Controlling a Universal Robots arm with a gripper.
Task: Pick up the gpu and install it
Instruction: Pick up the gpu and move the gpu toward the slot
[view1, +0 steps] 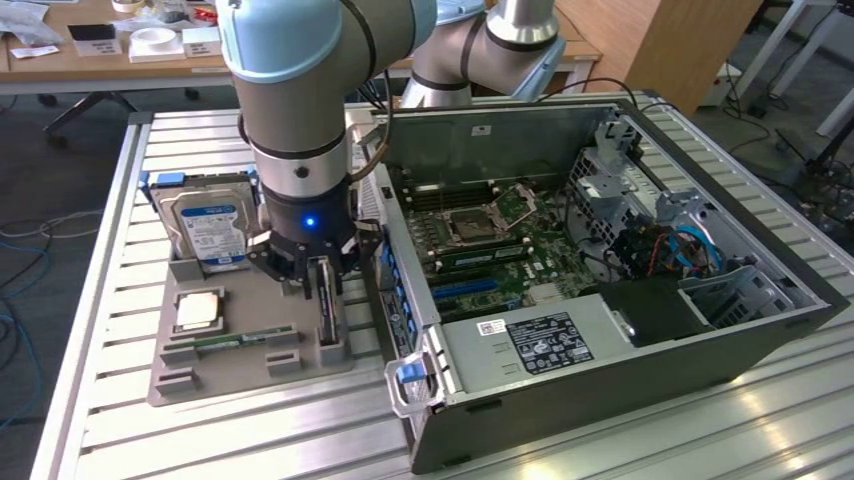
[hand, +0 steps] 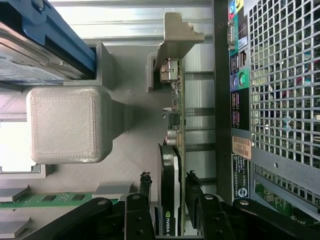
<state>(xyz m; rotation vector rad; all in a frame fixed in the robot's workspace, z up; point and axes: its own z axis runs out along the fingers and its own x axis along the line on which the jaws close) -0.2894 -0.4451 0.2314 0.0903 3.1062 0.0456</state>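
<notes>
Black gpu (hand: 169, 190) stands upright between parted jaws in the wrist view.

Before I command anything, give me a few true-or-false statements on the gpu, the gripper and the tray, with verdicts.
1. The gpu stands on edge in the gray tray. True.
2. The gripper has a finger on either side of the gpu, jaws open. True.
3. The gpu is seated in the computer case. False: it sits in the tray, outside the case.
4. The hard drive lies flat inside the case. False: it stands upright in the tray.
</notes>
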